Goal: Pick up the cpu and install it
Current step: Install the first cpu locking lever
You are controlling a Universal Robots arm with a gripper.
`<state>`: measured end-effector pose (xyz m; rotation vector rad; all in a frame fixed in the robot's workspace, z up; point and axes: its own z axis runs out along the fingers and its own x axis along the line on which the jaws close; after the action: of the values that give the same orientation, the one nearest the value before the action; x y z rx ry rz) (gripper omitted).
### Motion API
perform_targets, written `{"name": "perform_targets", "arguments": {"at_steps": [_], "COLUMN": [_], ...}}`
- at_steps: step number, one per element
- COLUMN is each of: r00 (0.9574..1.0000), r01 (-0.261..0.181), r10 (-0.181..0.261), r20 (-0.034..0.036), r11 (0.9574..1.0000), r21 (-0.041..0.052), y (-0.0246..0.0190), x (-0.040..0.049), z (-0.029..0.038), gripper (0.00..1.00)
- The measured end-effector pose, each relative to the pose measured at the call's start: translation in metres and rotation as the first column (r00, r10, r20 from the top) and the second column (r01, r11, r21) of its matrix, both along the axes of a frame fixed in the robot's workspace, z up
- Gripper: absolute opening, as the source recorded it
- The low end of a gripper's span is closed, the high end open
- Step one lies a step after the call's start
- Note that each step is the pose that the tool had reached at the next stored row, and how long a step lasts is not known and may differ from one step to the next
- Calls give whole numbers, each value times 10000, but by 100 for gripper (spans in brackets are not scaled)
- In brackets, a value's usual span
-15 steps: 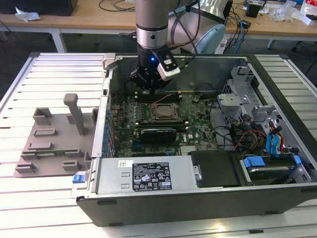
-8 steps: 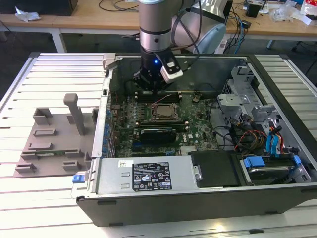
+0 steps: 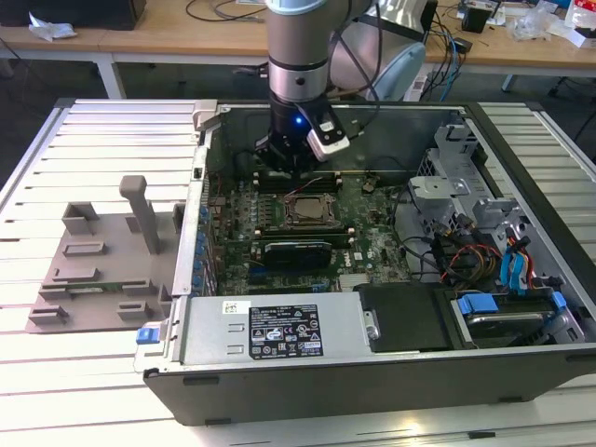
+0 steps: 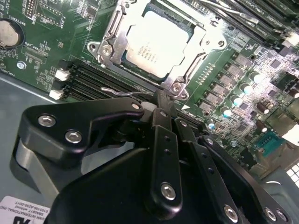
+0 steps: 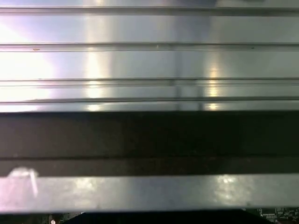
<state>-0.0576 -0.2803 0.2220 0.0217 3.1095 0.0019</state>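
One cpu seated in socket frame, frame upper centre. One gripper clenched, empty, tips just beside frame edge. One motherboard.

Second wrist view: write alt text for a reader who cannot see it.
A silvery cpu sits in the motherboard socket, framed by its metal bracket. The black gripper hangs close by, over the dark memory slots beside the socket, with nothing seen in its grasp. Green motherboard lies all around.
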Motion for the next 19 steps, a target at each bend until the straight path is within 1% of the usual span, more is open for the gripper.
{"name": "perform_targets", "arguments": {"at_steps": [1, 2, 8, 10, 11, 13, 14, 19], "r00": [10000, 10000, 10000, 10000, 10000, 10000, 10000, 10000], "r01": [0, -1, -6, -6, -7, -5, -6, -6], "r10": [0, 1, 6, 6, 7, 5, 6, 7], "r20": [0, 2, 0, -4, -8, -11, -11, -12], "r11": [10000, 10000, 10000, 10000, 10000, 10000, 10000, 10000], "r21": [64, 86, 85, 84, 83, 83, 81, 74], "y": [-11, -18, -19, -19, -19, -19, -19, -19], "x": [7, 14, 95, 133, 171, 202, 231, 320], "z": [-2, -7, -33, -52, -71, -88, -107, -168], "gripper": [11, 11, 11, 11, 11, 11, 11, 11]}}
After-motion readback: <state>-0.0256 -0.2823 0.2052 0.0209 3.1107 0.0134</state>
